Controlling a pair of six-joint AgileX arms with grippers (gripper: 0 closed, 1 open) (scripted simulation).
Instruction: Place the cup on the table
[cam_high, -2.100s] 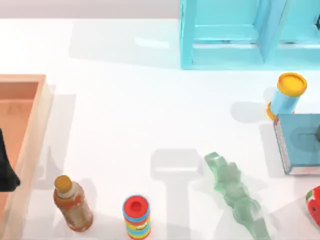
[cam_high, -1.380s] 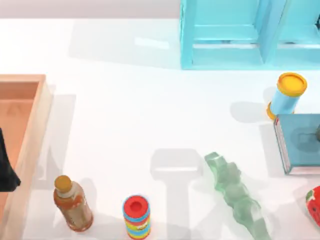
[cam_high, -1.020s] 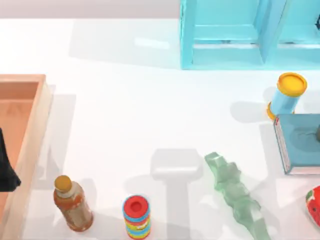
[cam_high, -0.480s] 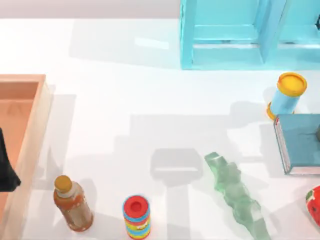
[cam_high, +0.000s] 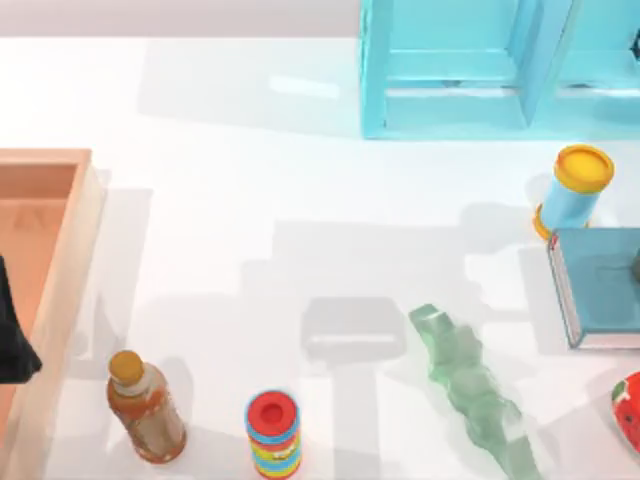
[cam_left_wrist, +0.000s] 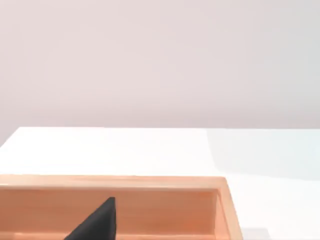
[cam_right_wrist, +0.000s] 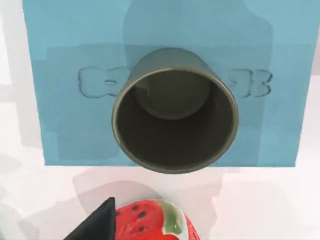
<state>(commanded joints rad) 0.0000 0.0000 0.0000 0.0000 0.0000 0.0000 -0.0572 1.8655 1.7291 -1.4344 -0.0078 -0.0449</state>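
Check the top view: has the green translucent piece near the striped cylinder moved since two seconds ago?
No. The green piece lies where it did, right of the striped cylinder and below the blue shelf.

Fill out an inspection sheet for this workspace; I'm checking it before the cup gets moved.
Surface: white table, glossy.
Job's things: cup upright, empty, standing on the light-blue book, not on the table.
Clutter: wooden tray, bottle, striped cylinder, green translucent piece, yellow-lidded cylinder, strawberry-patterned item.
Hands: left hand over the tray; right hand above the cup, not touching it.
Cables: nothing seen.
Surroundings: light-blue shelf unit at the far edge.
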